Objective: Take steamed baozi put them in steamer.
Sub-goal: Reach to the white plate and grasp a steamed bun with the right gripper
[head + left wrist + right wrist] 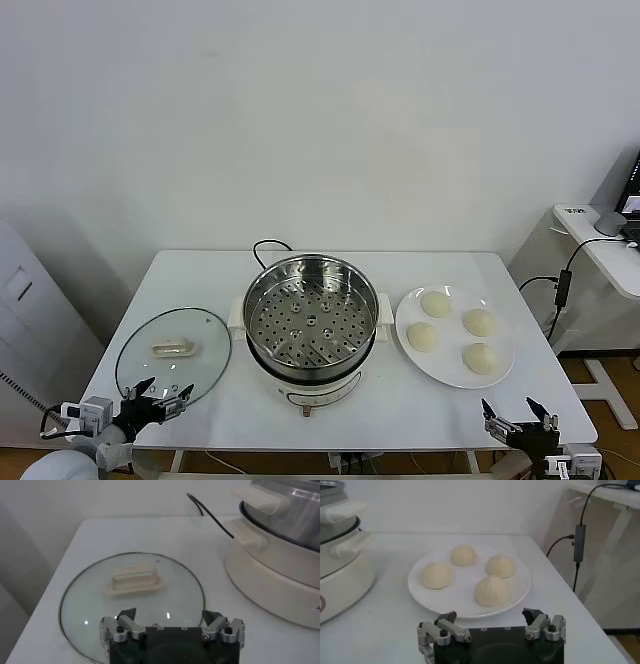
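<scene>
Clearly, no bun has gone into the pot yet, so the task stands at its first step. All four steamed baozi (458,329) lie on the white plate (502,373), which sits on the table (200,275) just beside the steamer (311,322), on the robot's right side. The steamer is open, and its perforated tray (310,329) shows no bun on it. The glass lid (174,354) with a cream handle lies flat on the table on the steamer's other side.

The right gripper (519,415) hovers low at the near edge of the table, near the plate but apart from it, with its fingers spread and nothing between them. In the right wrist view the plate and its buns lie straight ahead of this gripper (491,624). The left gripper (154,395) waits at the near left corner, close to the lid, its fingers also spread and holding nothing.

The next move probably belongs to the right arm: it should go forward over the plate, come down on the nearest bun (479,357) and close softly. The buns look soft, so a hard squeeze could dent one. They also lie near each other, so the fingers must enter without pushing a neighbour.
</scene>
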Controlling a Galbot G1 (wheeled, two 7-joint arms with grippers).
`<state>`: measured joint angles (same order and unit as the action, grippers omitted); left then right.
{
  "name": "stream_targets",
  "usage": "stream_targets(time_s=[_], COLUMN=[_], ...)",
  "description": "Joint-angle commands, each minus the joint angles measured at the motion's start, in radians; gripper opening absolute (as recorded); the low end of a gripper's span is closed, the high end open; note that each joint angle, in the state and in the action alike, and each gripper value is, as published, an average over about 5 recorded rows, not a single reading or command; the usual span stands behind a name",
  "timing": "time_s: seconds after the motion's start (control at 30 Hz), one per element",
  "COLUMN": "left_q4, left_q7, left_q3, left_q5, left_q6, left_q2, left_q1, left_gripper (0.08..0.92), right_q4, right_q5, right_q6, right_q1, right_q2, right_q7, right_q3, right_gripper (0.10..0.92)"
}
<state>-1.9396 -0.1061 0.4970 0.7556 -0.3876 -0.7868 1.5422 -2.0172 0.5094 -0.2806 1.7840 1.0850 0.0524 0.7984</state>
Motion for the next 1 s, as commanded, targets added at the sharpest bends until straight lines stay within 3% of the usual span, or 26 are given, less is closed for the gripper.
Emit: stream_targets(time_s=[0.03, 0.13, 0.3, 0.47, 0.6, 0.73, 1.0], left_q4=[0.001, 0.002, 0.001, -0.003, -0.002, 0.001, 0.011], left_q7=[0.000, 0.000, 0.001, 0.001, 0.000, -0.004, -0.008], left_q3=[0.000, 0.000, -0.002, -0.003, -0.005, -0.016, -0.021], left_q5=[0.001, 0.000, -0.012, -0.021, -0.031, -0.051, -0.067], left_q6=[0.000, 0.000, -0.002, -0.005, -0.011, -0.021, -0.027], left_q2=[0.000, 0.000, -0.002, -0.004, -0.014, -0.030, -0.036], left_q1=[0.000, 0.001, -0.005, -0.012, -0.015, -0.027, -0.046], left_gripper=[0.823, 0.823, 0.823, 0.823, 0.823, 0.823, 0.823], right_q4=[0.000, 0.006, 0.059, 0.176, 0.295, 0.380, 0.522], right_q5=[-0.032, -0.147, -0.477, -0.805, -0.881, -0.917, -0.872], right_q6=[0.004, 0.017, 0.048, 0.184, 0.233, 0.276, 0.285], right_q1=[-0.003, -0.024, -0.135, -0.273, -0.401, -0.532, -0.833], right_q2=[-0.002, -0.020, -0.100, -0.191, -0.255, -0.306, -0.426], right_q7=[-0.011, -0.038, -0.086, -0.105, -0.148, -0.288, -0.474], right_q3=[0.002, 0.011, 0.013, -0.026, -0.079, -0.133, -0.376], right_gripper=[0.823, 0.823, 0.823, 0.823, 0.823, 0.823, 0.823])
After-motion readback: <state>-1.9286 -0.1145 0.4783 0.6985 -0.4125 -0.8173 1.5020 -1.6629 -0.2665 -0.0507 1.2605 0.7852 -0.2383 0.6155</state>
